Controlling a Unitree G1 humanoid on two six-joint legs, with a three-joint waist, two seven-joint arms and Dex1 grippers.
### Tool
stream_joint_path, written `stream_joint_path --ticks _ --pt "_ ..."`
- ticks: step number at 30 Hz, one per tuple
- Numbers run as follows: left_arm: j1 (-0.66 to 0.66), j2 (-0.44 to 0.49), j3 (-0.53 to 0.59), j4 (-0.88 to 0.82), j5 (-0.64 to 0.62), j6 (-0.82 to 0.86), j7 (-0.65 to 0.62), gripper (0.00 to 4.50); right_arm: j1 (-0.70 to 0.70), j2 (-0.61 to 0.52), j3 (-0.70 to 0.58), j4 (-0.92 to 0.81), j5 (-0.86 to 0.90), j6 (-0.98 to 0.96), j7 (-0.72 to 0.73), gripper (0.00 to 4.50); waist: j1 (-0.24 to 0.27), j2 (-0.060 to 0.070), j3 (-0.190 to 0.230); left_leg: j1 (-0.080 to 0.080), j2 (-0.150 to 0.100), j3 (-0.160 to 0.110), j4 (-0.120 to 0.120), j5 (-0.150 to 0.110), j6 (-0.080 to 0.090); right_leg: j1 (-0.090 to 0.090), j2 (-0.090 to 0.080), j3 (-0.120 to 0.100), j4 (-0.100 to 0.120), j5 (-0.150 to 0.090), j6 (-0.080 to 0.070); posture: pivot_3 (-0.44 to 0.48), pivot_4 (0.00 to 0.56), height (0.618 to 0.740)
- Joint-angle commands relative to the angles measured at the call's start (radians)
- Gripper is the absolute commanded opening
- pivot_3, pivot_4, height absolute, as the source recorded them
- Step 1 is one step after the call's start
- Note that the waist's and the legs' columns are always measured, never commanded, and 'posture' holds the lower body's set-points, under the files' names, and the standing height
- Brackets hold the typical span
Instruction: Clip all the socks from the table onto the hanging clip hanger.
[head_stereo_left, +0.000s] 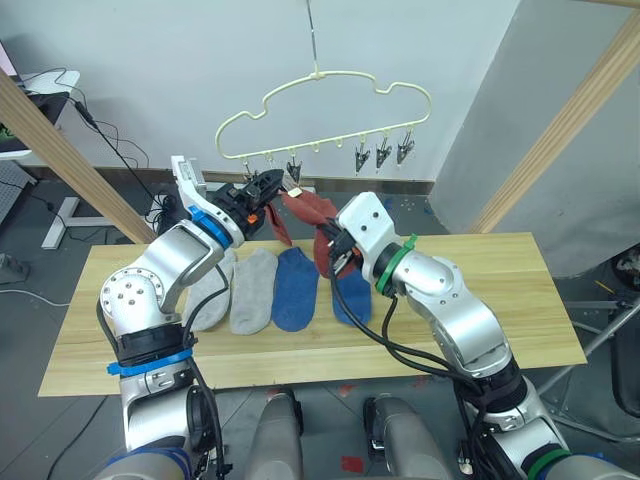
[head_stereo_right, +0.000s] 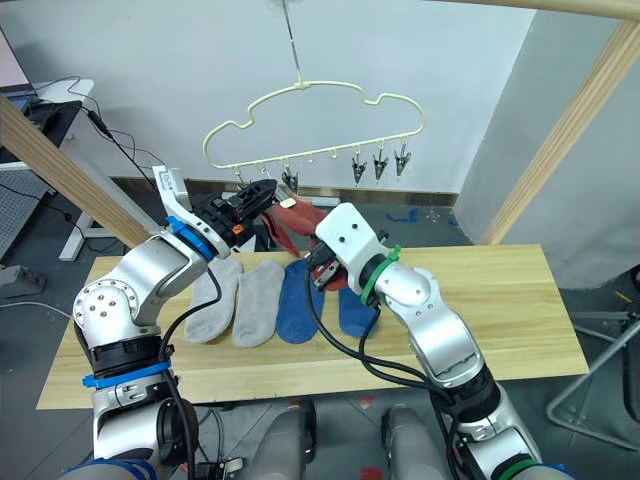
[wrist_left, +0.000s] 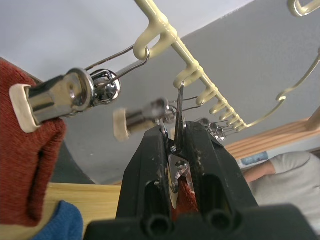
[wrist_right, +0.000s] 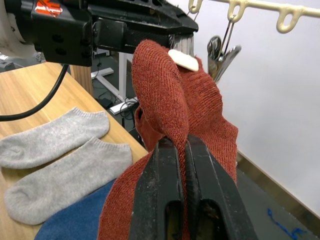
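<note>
Left gripper (wrist_left: 176, 150) raised just below the clip hanger (head_stereo_left: 330, 105), fingers (wrist_left: 150, 165) squeezed together on a grey metal clip (wrist_left: 176, 170) dangling from the hanger's lower bar. Right gripper (wrist_right: 181, 165) close beside it, fingers (wrist_right: 162, 190) pinched shut on a rust red sock (wrist_right: 175, 100), held up so its top edge meets a cream-tipped clip (wrist_right: 183, 60) next to the left gripper. Second rust red sock (head_stereo_left: 275, 222) hanging between the two grippers, just under the left one. On the tabletop (head_stereo_left: 500, 300), side by side near the back edge and under the arms: two light grey socks (head_stereo_left: 235, 290) on the left, two blue socks (head_stereo_left: 297, 290) on the right, neighbours touching or nearly so. Three more clips (head_stereo_left: 382, 152) free on the hanger's right end, well apart from both grippers. Slanted wooden beams (head_stereo_left: 560, 130) flanking the scene on both sides, near the tabletop's ends. Right half of the tabletop bare wood, front strip also open. Person's arm in a pale sleeve (wrist_left: 295, 175) visible in the left wrist view beyond the hanger.
</note>
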Motion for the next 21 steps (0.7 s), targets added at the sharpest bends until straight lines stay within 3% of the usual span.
stream_joint_path --ticks 1,8,12,15,21 --pt "0.016 0.011 -0.006 -0.025 0.006 -0.008 -0.031 1.13 -0.019 0.014 -0.005 -0.013 0.000 -0.030 -0.010 0.00 0.000 0.000 0.000 0.000 0.000 0.000 0.000 0.000 0.000 0.000 0.000 0.000 0.000 0.000 0.000 0.021 0.269 0.740" --pt "0.020 0.042 0.002 -0.037 0.006 0.003 -0.044 3.19 -0.013 0.049 -0.003 0.040 0.018 -0.067 -0.009 0.00 0.002 0.000 0.000 -0.002 0.000 0.000 0.000 0.000 0.000 -0.001 0.000 0.000 0.000 0.000 0.000 0.024 0.265 0.740" --pt "0.045 0.111 -0.034 -0.084 0.085 0.023 -0.091 4.36 -0.001 0.096 -0.008 0.086 0.060 -0.098 0.013 0.00 0.000 0.000 0.000 -0.001 0.000 0.000 -0.001 0.000 0.000 -0.001 0.000 0.000 0.000 0.000 0.000 0.030 0.258 0.740" --pt "0.068 0.150 -0.061 -0.136 0.133 0.028 -0.126 4.50 0.016 0.139 -0.029 0.119 0.128 -0.108 0.045 0.69 0.001 -0.001 0.000 -0.002 0.000 0.000 -0.001 0.000 0.000 -0.001 0.000 0.000 -0.001 0.001 -0.001 0.032 0.256 0.740" --pt "0.103 0.170 -0.108 -0.221 0.220 0.009 -0.176 4.50 0.016 0.187 -0.085 0.206 0.189 -0.131 0.047 2.78 0.005 -0.001 0.000 -0.002 0.000 0.000 -0.002 0.000 0.000 -0.001 -0.001 -0.001 -0.001 0.002 -0.004 0.045 0.249 0.740"
